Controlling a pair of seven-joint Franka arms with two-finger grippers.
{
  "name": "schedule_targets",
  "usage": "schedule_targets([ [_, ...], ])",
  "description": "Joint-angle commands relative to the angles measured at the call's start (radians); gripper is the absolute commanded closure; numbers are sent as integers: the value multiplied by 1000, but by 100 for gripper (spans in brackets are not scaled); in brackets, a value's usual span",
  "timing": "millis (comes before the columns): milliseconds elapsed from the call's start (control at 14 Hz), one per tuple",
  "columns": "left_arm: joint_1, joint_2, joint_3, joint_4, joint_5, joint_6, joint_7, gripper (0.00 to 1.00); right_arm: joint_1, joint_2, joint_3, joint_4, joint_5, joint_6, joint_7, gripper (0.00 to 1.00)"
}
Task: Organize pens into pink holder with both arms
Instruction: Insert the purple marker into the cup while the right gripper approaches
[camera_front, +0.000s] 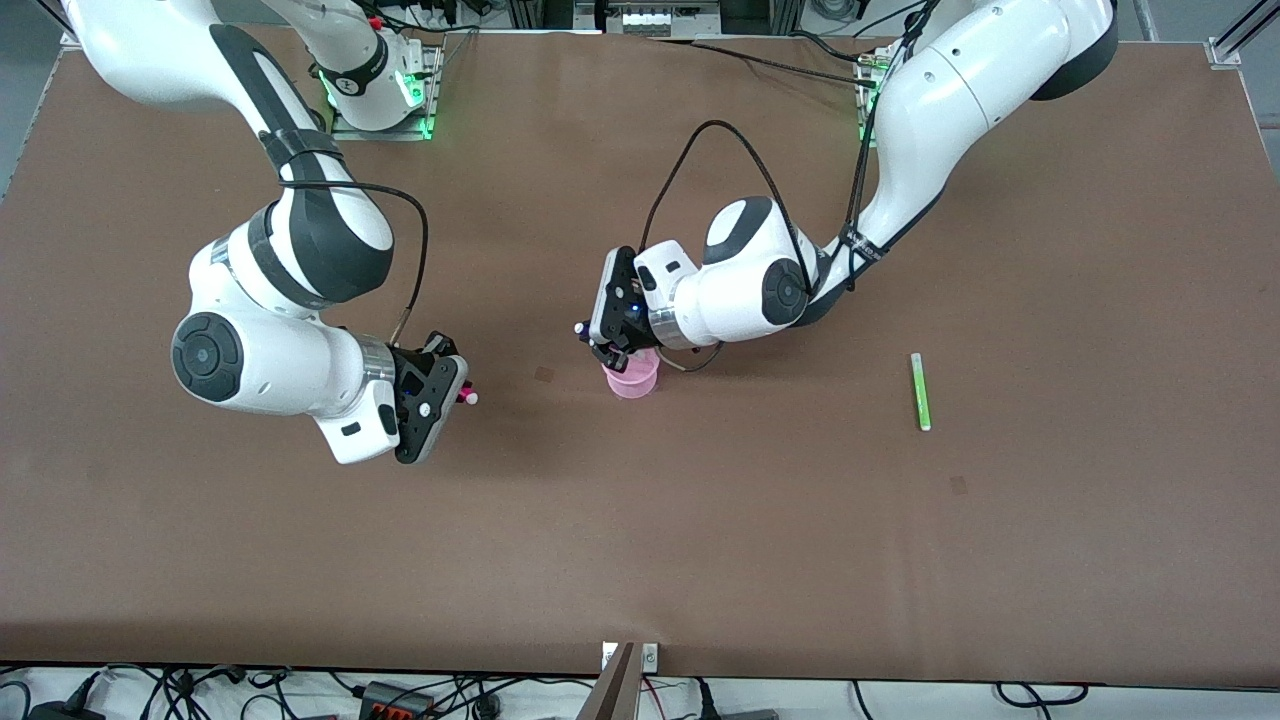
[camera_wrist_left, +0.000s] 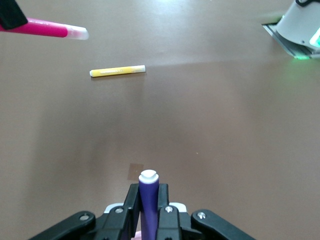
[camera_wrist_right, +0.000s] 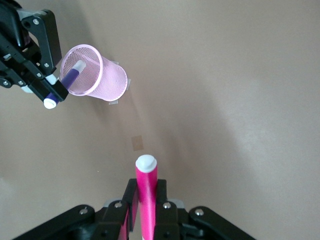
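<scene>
Cup (camera_front: 632, 378) sits mid-bench; left hand (camera_front: 607, 352) above its rim grips the purple pen (camera_wrist_right: 70, 77), tip already inside: straighten, then release. Right hand (camera_front: 440, 395) waits nearby, clenched on the pink pen (camera_wrist_right: 146, 192).

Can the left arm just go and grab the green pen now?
Probably not yet. The left pincer is shut on the purple pen, over the pink holder. The green pen lies alone toward the left arm's end, with nothing blocking it.

Brown table (camera_front: 1050, 560) bears pink holder (camera_front: 634, 382) (meshed), green pen (camera_front: 919, 391), yellow pen (camera_wrist_left: 117, 71).
</scene>
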Motion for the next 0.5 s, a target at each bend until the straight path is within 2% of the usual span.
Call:
schedule_targets([
  [0, 31, 41, -13, -17, -32, 58, 125, 100, 9, -4, 3, 1, -5, -1, -23, 100],
  [286, 31, 67, -13, -20, -32, 92, 131, 99, 12, -1, 3, 1, -5, 16, -49, 100],
  [357, 33, 66, -13, -21, -32, 92, 134, 89, 12, -1, 3, 1, -5, 16, -53, 100],
  [429, 34, 64, -13, -20, -29, 92, 154, 34, 12, 1, 3, 1, -5, 17, -62, 100],
])
